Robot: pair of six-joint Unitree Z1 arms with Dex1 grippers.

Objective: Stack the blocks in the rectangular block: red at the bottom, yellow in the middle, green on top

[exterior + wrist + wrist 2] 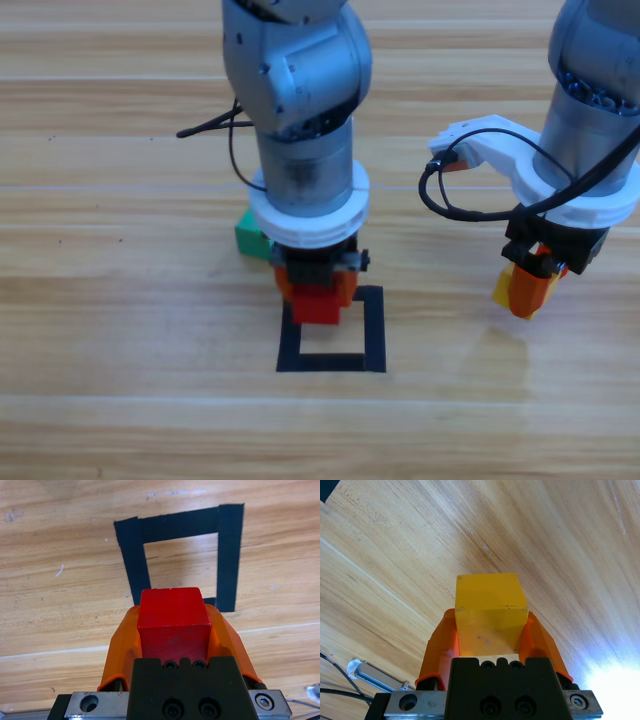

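Red cube (316, 305): clamped between the orange jaws of the left gripper (314, 292), carried over the far edge of the rectangular block (375, 330), the black tape outline on the wooden table (120, 400). In the left wrist view the cube (173, 620) sat square between the jaws with the outline (230, 555) just ahead, its hollow middle bare. Held there, I judged, because red goes down first and the arm had lined up for the drop.

Yellow cube (503, 287): gripped by the right gripper (530, 285), hanging above bare wood well to the right of the outline. The right wrist view showed the cube (491, 611) pinched firmly, only plank beneath. Kept aside, by my reading, to leave the square free and to be ready as the second layer.

Green cube (250, 237): on the table behind the left arm, outside the outline at its far left corner, mostly hidden by the wrist; touched by no gripper. Left for last, being the top piece.

Stack: none begun.
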